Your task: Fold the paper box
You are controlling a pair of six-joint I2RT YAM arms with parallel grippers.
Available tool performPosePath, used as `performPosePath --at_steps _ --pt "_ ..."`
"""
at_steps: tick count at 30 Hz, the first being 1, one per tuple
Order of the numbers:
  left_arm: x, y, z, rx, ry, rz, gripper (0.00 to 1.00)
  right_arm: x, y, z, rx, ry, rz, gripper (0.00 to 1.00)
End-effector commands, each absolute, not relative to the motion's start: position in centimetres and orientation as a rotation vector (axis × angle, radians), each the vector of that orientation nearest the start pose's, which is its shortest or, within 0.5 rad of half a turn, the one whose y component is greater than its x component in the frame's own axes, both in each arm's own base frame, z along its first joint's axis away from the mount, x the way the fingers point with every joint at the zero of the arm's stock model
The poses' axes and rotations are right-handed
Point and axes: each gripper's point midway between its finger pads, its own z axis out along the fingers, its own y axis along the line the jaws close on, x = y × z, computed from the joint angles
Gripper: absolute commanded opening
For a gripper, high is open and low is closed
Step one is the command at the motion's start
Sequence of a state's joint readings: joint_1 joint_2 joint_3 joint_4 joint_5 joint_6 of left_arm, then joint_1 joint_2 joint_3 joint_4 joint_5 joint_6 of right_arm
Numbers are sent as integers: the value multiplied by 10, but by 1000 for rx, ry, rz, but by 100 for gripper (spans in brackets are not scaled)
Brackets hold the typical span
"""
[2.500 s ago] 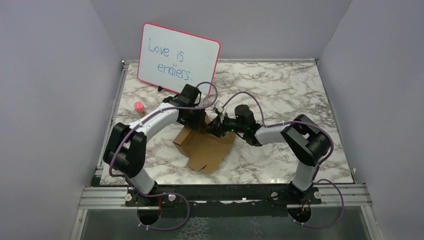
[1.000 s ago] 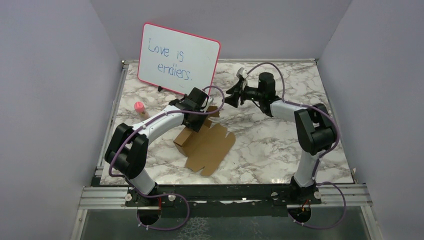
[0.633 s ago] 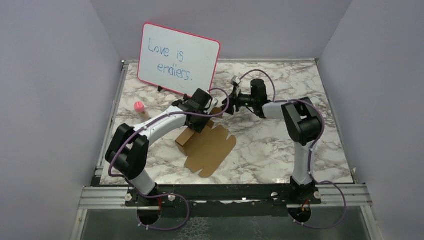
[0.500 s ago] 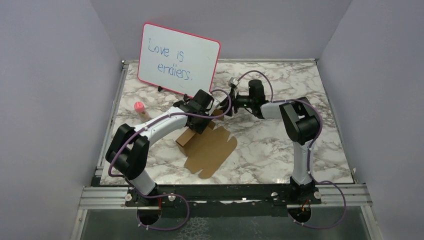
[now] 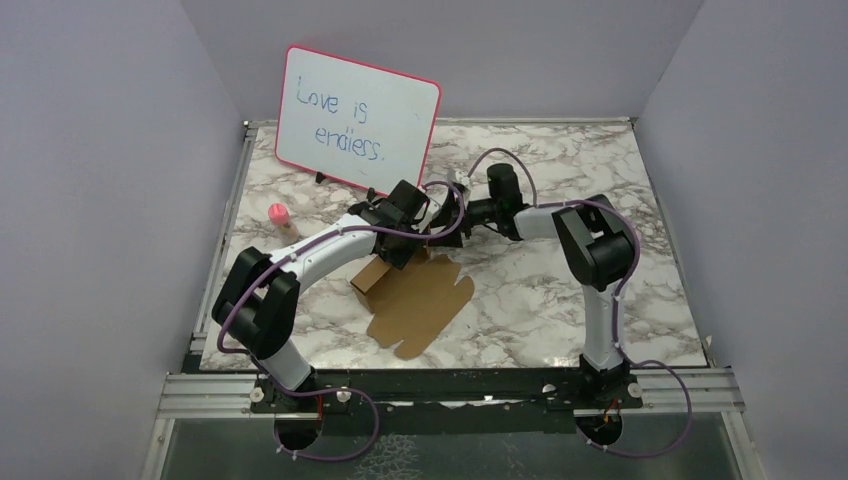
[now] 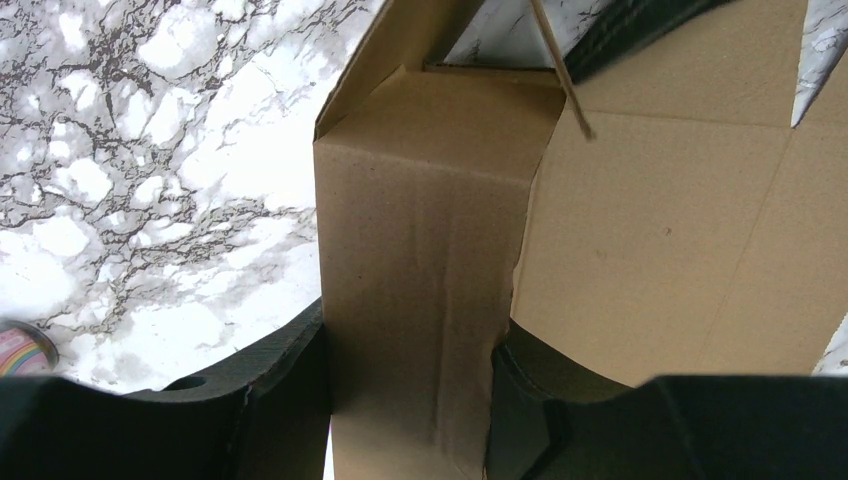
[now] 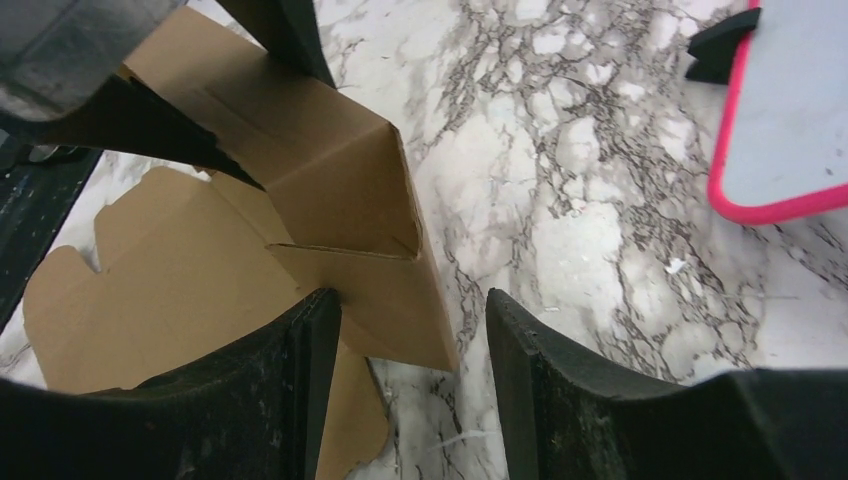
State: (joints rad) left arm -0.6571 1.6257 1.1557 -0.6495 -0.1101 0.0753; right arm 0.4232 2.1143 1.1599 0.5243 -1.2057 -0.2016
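Observation:
The paper box [image 5: 415,295] is plain brown cardboard, partly folded, lying mid-table with flat flaps spread toward the near side. My left gripper [image 5: 405,240] is shut on a raised wall of the box [image 6: 410,300], with a black finger [image 6: 280,390] on each side of it. My right gripper [image 5: 447,222] is open at the far end of the box. In the right wrist view a pointed end flap [image 7: 400,300] sits between its fingers [image 7: 310,370], close against the left finger and apart from the right one.
A pink-framed whiteboard [image 5: 355,120] with blue writing stands at the back left, its corner showing in the right wrist view [image 7: 790,130]. A small pink-capped bottle [image 5: 279,215] stands at the left. The marble table [image 5: 560,290] ends in a metal rail at the near edge.
My right arm lifted away to the back, then came down left to the box's far end flap. My left gripper shifted slightly right, keeping hold of the box wall.

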Motion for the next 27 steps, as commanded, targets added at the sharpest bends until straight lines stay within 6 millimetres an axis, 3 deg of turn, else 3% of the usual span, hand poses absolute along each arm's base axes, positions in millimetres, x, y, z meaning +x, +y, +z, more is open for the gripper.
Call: performPosePath --at_steps 1,9,22,27 --pt "293 -198 81 960 2494 -12 48 333 345 79 -1361 1368 1406 60" --pt "294 -198 77 948 2508 2 47 317 352 75 -1394 1367 1428 56" --pt "292 -204 76 936 2523 -46 48 322 354 65 -1232 1496 1160 44" --pt "290 -209 78 935 2516 -89 48 317 362 65 -1207 1478 1136 41"
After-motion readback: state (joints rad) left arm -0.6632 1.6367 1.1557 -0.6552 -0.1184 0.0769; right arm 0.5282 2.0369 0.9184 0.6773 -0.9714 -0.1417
